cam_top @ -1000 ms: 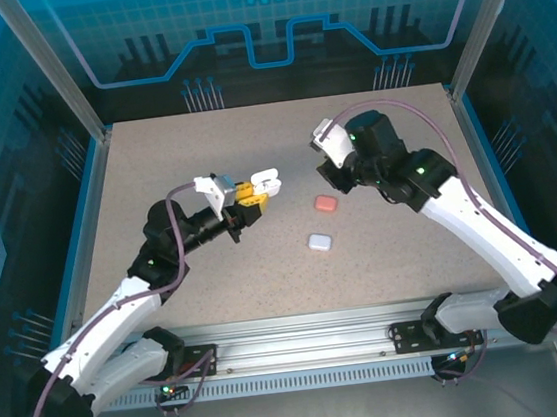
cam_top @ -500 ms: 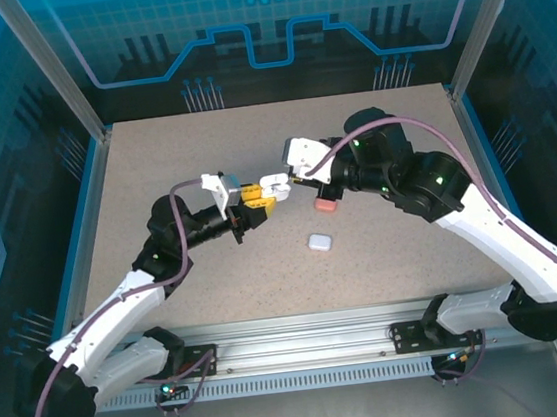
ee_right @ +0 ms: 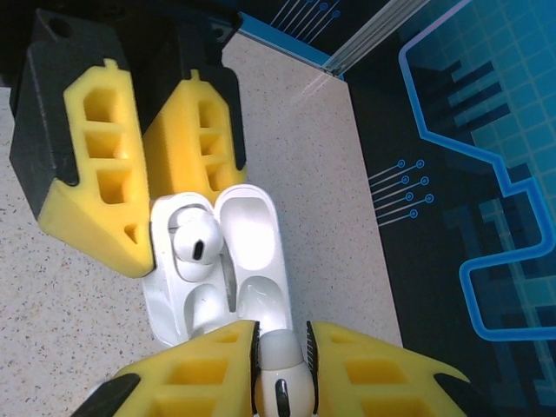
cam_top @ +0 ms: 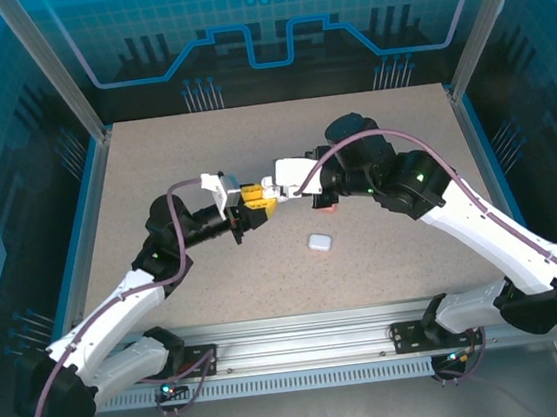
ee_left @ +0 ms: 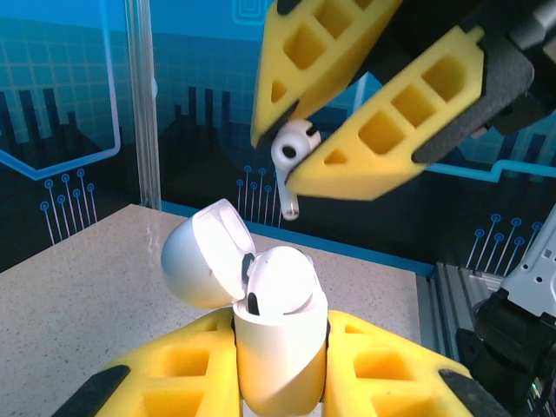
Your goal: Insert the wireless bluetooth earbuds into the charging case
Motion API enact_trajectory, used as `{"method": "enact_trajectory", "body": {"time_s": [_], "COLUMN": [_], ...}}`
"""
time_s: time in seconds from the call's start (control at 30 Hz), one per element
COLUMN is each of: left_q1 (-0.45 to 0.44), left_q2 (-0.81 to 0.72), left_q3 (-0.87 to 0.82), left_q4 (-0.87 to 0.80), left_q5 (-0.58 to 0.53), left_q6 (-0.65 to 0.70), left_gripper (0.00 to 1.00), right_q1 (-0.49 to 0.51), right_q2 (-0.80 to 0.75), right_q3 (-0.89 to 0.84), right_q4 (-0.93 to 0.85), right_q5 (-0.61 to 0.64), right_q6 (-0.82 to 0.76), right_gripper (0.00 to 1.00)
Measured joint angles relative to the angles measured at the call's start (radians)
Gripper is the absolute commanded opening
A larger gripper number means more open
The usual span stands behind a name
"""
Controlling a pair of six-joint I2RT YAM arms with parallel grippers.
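Over the worktop, from above, left end effector and right end effector meet. Left wrist: the left is clenched on the open charging case; the right pinches a white earbud just above. Right wrist: a second earbud sits seated. Looks light, slick; grip its bulb, stem down.

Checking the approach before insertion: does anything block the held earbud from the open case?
Nothing visible does. The right gripper holds the earbud above the charging case, whose lid is swung aside; one seated earbud fills one slot.
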Motion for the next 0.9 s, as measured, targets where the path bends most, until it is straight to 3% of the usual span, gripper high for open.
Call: {"method": "enact_trajectory", "body": {"time_s": [0.53, 0.9], "left_q1": [0.0, 0.0], "left_q2": [0.013, 0.013], "left_q3": [0.0, 0.0], "left_q4": [0.047, 0.037], "left_q5": [0.0, 0.001], "left_q6": [-0.039, -0.038], "left_gripper": [0.04, 0.03], "right_q1": [0.012, 0.012], "right_q2": [0.002, 0.013], "right_q3": [-0.049, -0.046], "right_q4": [0.058, 0.042], "right_q5": [0.006, -0.017], "right_q6": [-0.014, -0.002], "right_gripper": [0.19, 0.26]}}
